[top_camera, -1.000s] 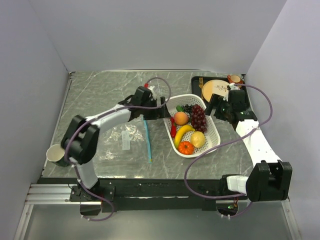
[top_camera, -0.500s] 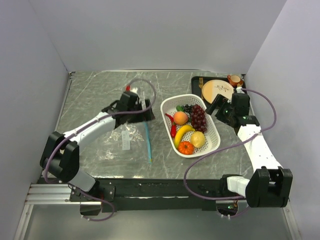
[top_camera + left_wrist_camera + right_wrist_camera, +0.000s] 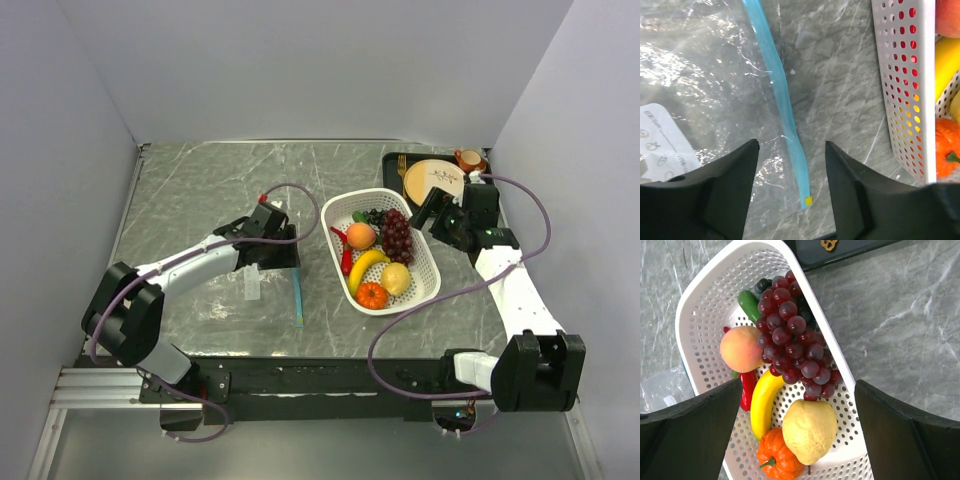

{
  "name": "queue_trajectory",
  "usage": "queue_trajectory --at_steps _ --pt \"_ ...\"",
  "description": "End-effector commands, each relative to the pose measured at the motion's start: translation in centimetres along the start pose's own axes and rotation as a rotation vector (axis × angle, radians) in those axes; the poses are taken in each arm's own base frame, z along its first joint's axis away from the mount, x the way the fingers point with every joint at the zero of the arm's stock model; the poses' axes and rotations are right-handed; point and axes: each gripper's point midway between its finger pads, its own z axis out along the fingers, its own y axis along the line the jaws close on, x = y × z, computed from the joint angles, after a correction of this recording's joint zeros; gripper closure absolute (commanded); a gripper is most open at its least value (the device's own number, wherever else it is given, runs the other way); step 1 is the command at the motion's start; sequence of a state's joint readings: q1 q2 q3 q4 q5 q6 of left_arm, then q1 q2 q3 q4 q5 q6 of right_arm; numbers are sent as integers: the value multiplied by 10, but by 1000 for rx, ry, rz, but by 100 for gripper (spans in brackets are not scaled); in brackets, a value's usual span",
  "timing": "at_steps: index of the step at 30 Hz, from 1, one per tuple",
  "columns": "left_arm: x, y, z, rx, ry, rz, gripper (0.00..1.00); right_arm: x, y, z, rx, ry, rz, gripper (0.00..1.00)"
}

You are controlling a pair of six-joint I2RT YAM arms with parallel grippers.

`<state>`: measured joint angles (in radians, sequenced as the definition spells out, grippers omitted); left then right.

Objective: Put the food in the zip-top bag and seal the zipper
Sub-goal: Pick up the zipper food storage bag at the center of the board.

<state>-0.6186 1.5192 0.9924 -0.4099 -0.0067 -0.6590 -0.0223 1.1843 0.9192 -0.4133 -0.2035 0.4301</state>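
The zip-top bag [image 3: 250, 280] lies flat and clear on the table, left of the white perforated basket [image 3: 330, 207]. Its teal zipper [image 3: 297, 290] runs along its right edge. My left gripper [image 3: 285, 258] is open and empty above the zipper [image 3: 777, 90], which passes between its fingers; the bag [image 3: 700, 75] lies to the left. The food lies in the basket: grapes [image 3: 792, 335], peach [image 3: 741, 348], banana [image 3: 762, 402], pear [image 3: 809, 430], orange pumpkin [image 3: 777, 457], chili [image 3: 746, 390], green piece [image 3: 749, 305]. My right gripper [image 3: 428, 212] is open and empty above the basket's right side.
A black tray [image 3: 393, 160] at the back right holds a beige plate [image 3: 432, 178] and a small orange cup [image 3: 468, 158]. A paper cup [image 3: 108, 308] stands at the table's left edge. Walls close in on the left, back and right.
My left gripper has drawn back from the basket's left rim, leftward and nearer, to over the bag's zipper. The right gripper has stayed almost where it was.
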Motion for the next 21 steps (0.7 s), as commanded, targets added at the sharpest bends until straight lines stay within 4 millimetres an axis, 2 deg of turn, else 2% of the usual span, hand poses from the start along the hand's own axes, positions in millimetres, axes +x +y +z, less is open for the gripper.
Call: queue_trajectory --at_steps 1,8,15,21 --pt "-5 -10 10 -5 -7 -1 42 -15 10 -1 -26 -15 -21 0" --pt "5 -21 26 -1 38 15 43 -10 7 -1 -25 -9 -33 0" --pt "0 -23 31 -15 41 9 63 -8 7 -2 -29 -2 -42 0" --pt "5 -21 38 -23 68 19 64 -7 8 -3 -36 4 -50 0"
